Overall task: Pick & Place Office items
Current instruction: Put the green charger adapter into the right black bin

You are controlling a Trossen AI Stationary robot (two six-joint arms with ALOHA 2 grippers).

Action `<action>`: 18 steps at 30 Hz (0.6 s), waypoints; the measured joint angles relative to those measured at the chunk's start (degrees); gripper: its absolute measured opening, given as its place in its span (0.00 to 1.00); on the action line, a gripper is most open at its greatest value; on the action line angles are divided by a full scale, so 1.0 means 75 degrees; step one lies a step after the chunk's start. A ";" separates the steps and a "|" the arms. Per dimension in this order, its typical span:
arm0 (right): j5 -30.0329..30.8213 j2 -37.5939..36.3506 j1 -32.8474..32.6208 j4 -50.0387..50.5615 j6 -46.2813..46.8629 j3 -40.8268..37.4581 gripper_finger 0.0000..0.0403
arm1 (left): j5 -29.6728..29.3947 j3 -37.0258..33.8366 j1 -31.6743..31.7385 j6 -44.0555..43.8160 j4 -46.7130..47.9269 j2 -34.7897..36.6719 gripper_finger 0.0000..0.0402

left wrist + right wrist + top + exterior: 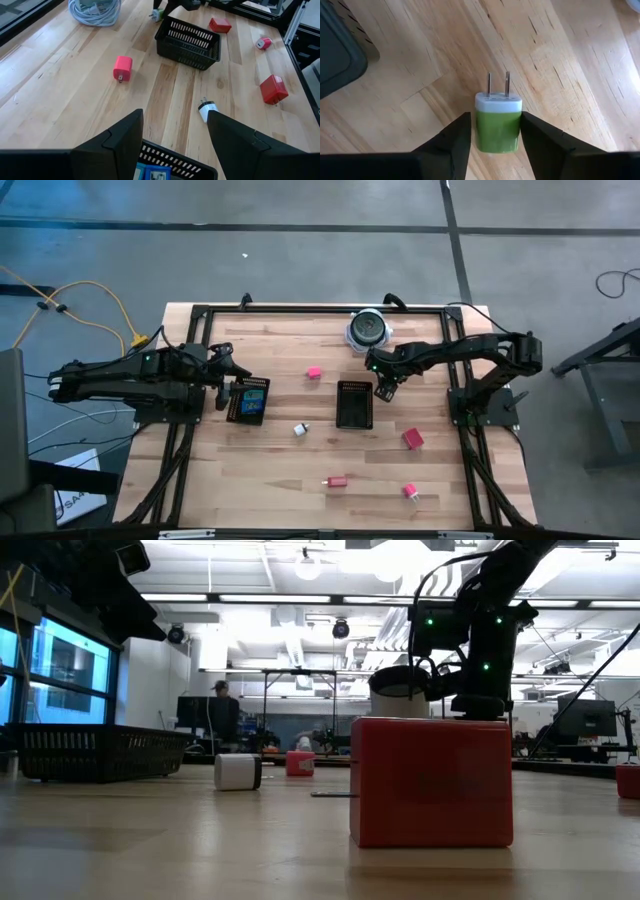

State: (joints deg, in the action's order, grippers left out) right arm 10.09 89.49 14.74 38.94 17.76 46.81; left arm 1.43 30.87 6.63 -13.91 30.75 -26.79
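My right gripper (pixel 385 390) is closing on a green plug-in charger (pixel 497 131) with a white face and two metal prongs, just right of the middle black mesh tray (pixel 354 404). My left gripper (pixel 175 135) is open over the left mesh tray (pixel 247 401), which holds blue and dark pieces. Lying loose on the wood are a pink block (pixel 314 373), a white piece (pixel 300 429), a red block (pixel 413 439), another red piece (pixel 338 480) and a pink piece (pixel 410 492). My right gripper has the charger's green body (pixel 481 132) between its two fingers, one on each side. The white face and prongs (pixel 497 82) point away from the gripper. I cannot tell whether the charger is lifted clear of the table.
A round grey-and-black coil of cable (pixel 367 330) sits near the far edge, behind the right gripper. A black frame rail (pixel 300 309) runs round the table. In the low view a red block (pixel 432 780) stands close in front. Bare wood lies between the two trays.
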 joint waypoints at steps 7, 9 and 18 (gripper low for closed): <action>0.0037 0.0000 0.0000 0.0003 -0.0024 0.0003 0.32 | 0.0000 0.0000 -0.0003 0.0002 0.0002 0.0000 0.54; 0.0041 0.0000 0.0000 0.0002 -0.0032 0.0003 0.31 | 0.0000 0.0000 0.0000 0.0002 0.0002 0.0003 0.54; 0.0032 0.0000 0.0000 0.0003 -0.0128 0.0006 0.30 | 0.0000 0.0000 -0.0003 -0.0001 0.0002 0.0001 0.54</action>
State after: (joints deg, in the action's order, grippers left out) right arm 10.33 89.49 14.74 38.96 16.80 46.85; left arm 1.43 30.87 6.61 -13.91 30.76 -26.78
